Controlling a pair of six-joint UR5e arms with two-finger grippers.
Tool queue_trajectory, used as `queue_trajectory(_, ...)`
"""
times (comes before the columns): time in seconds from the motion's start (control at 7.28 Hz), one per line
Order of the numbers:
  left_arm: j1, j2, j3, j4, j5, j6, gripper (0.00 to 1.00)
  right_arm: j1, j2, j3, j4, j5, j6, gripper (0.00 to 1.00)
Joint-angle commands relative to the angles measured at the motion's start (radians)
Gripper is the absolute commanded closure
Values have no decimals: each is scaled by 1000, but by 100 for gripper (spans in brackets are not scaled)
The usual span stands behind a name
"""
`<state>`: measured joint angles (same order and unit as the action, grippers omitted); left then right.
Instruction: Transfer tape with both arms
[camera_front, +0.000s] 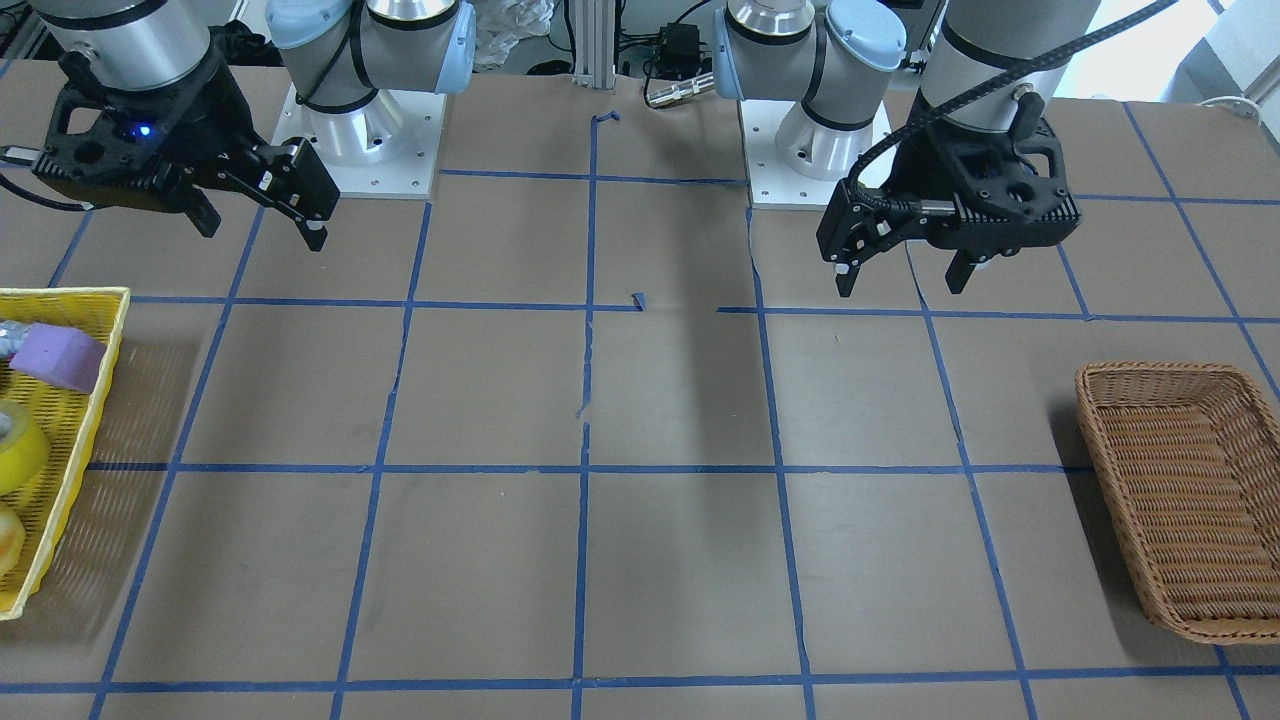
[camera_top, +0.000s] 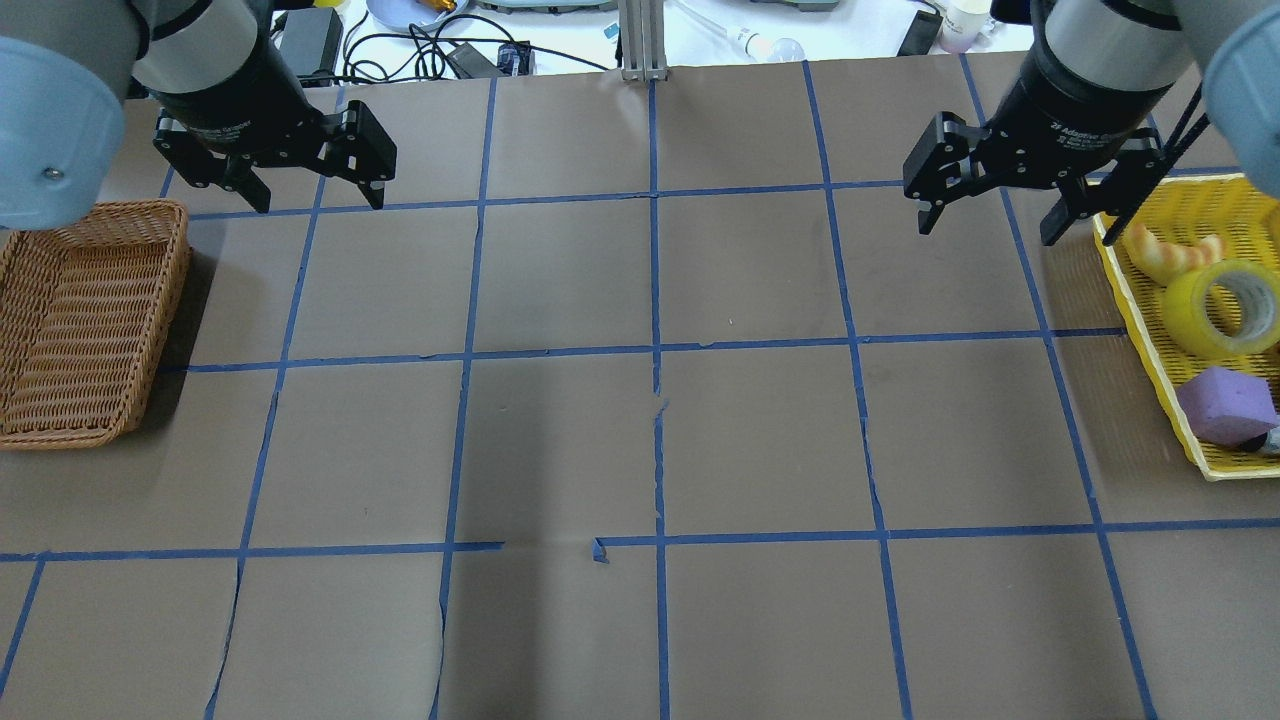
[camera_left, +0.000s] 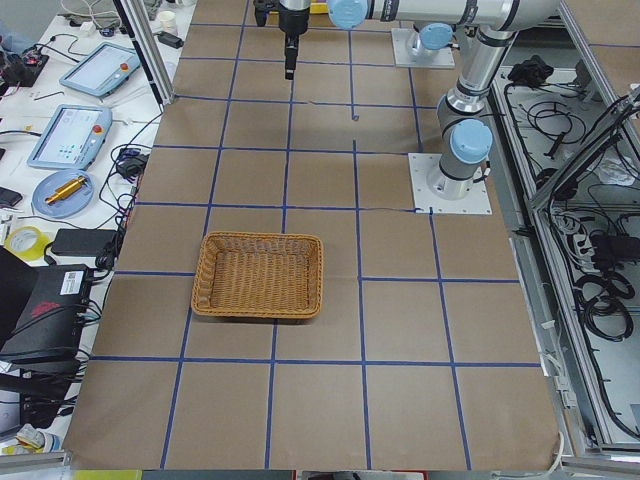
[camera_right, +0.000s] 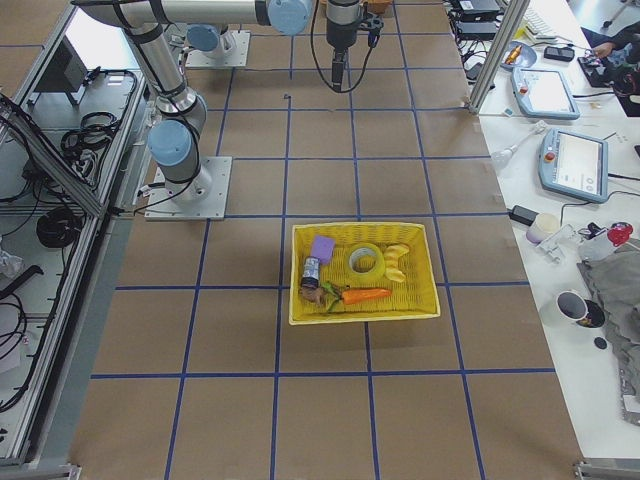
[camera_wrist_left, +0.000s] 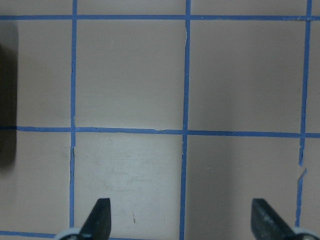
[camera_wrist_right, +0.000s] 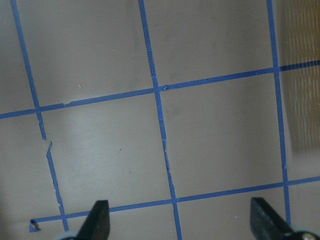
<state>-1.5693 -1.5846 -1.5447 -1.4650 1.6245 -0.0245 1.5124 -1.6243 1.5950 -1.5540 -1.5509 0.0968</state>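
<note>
The yellow tape roll (camera_top: 1187, 300) lies in a yellow basket (camera_top: 1150, 350) at the table's right end; it also shows in the front view (camera_front: 15, 445) and the right side view (camera_right: 352, 258). My right gripper (camera_top: 987, 232) hangs open and empty above the table, just left of that basket in the overhead view; in the front view (camera_front: 263, 237) it is at the upper left. My left gripper (camera_top: 320, 200) is open and empty above the table, beyond the wicker basket (camera_top: 90, 320); the front view (camera_front: 900, 288) shows it at the upper right. Both wrist views show only the paper and the blue grid between open fingertips (camera_wrist_left: 100, 215) (camera_wrist_right: 100, 215).
The yellow basket (camera_front: 70, 292) also holds a purple block (camera_top: 1225, 405), a bread-like piece (camera_top: 1165, 255) and a carrot (camera_right: 365, 296). The wicker basket (camera_front: 1190, 490) holds nothing. Brown paper with blue tape lines covers the table. Cables and devices lie past the far edge.
</note>
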Motion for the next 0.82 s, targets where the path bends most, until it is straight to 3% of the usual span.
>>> queue_trajectory(0.0,0,0,0,0,0,0,0,0,-2,0,0,0,0,0)
queue_trajectory(0.69,0,0,0,2,0,0,0,-1,1,2,20,-14,4,0)
